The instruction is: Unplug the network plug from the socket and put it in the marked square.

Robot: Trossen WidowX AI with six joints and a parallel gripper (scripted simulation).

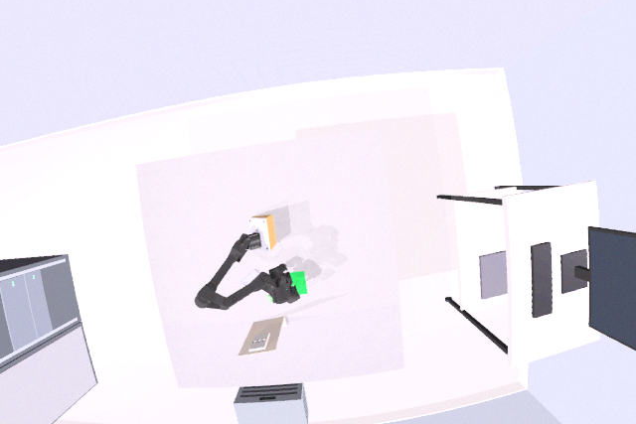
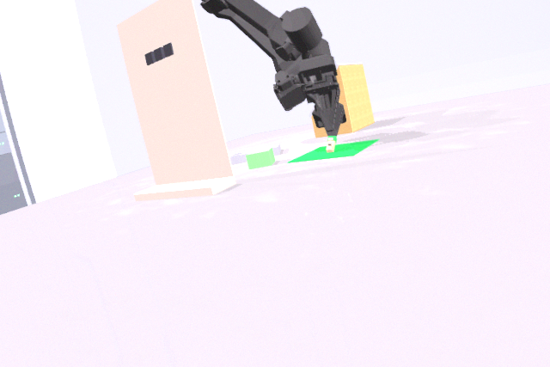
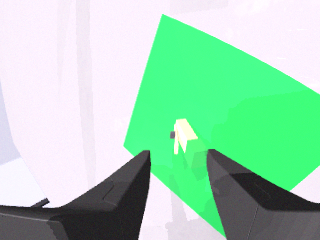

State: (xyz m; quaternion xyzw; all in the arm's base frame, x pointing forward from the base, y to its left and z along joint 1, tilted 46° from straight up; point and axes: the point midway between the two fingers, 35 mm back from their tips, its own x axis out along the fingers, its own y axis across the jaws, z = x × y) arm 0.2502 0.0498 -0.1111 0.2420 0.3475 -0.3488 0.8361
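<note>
The plug, cream [image 2: 330,146] [image 3: 186,131] with a green rear part [image 3: 197,159], is down on the bright green square [image 1: 300,281] [image 2: 362,146] [image 3: 200,75], inside its edges. My gripper [image 2: 332,134] [image 3: 178,156] is partly open and low above the square. The plug's green part is between the fingertips, close to the right one in the wrist view; whether they touch I cannot tell. The upright panel [image 1: 277,329] [image 2: 177,109] stands apart from the plug. Its socket plate [image 1: 258,341] shows in the top view. My arm hides the plug there.
An orange-sided box [image 1: 271,231] [image 2: 357,98] stands behind the gripper in the exterior view, near the arm's base. A pale green block [image 2: 260,158] and a grey block [image 2: 238,158] lie between the panel and the square.
</note>
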